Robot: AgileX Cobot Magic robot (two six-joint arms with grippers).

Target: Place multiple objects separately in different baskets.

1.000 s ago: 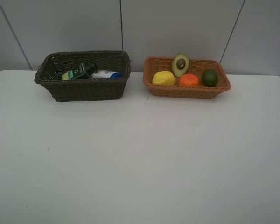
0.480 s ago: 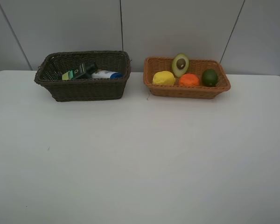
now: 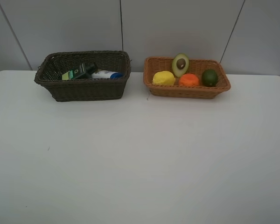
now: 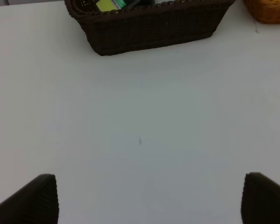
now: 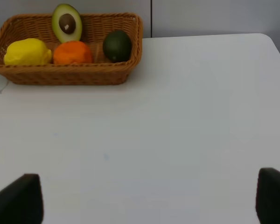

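Sorting looks done, as far as I can judge: nothing loose on the white table (image 3: pixel 140 158). Taking the dark basket (image 3: pixel 84 88) as landmark: the pump bottle (image 3: pixel 79 71) and blue-capped bottle (image 3: pixel 107 74) lie inside it. The light basket (image 3: pixel 186 88) sits just beside it, w/ lemon (image 3: pixel 164 78), orange (image 3: pixel 189 80), lime (image 3: pixel 209 77) and avocado half (image 3: pixel 180 64) in it. Pad and pen not visible, maybe hidden inside. Left gripper (image 4: pixel 149 198) and right gripper (image 5: pixel 149 200) both well apart from the dark basket, fingers spread wide, holding nothing. Next move, prob none beyond parking the arms
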